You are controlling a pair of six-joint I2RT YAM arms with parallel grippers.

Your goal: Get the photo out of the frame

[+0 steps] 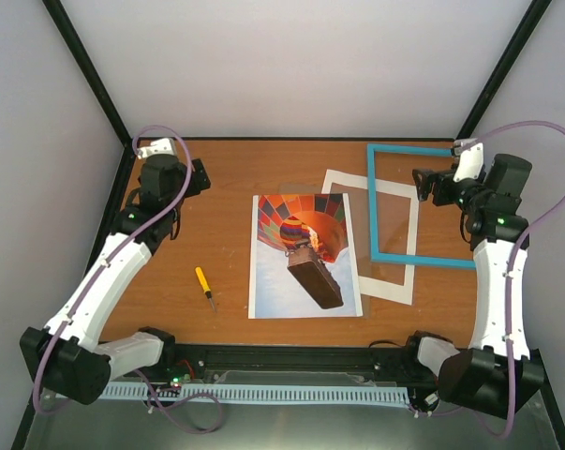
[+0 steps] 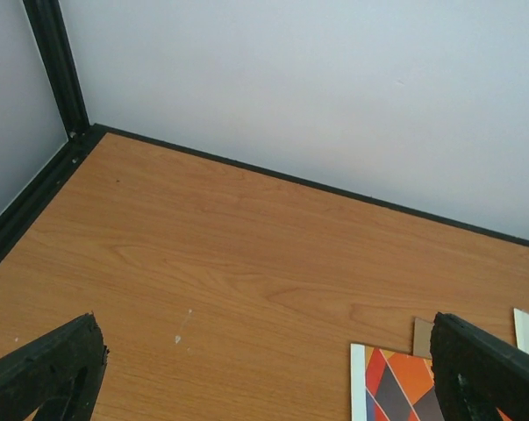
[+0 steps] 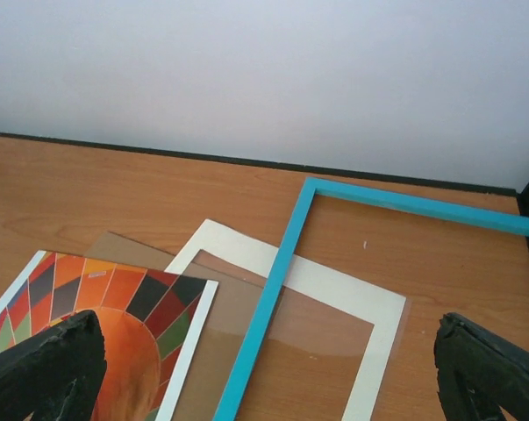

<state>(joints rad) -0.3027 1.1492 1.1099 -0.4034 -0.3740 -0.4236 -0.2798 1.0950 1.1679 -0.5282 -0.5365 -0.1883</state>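
Observation:
The photo [image 1: 301,258] of a hot-air balloon lies flat in the middle of the table, outside the frame; its corner shows in the left wrist view [image 2: 391,386] and the right wrist view [image 3: 97,303]. The turquoise frame [image 1: 372,206] lies to its right, partly over a white mat [image 1: 394,281], as the right wrist view also shows of the frame [image 3: 273,294] and mat [image 3: 330,285]. My left gripper [image 1: 199,175] hovers open at the back left, away from the photo. By the frame's right side my right gripper [image 1: 424,185] is open, holding nothing.
A yellow-handled screwdriver [image 1: 204,287] lies left of the photo. A brown backing board [image 3: 124,250] peeks out from under the photo's far edge. A clear pane [image 3: 246,303] lies under the mat and frame. Walls and black posts enclose the table.

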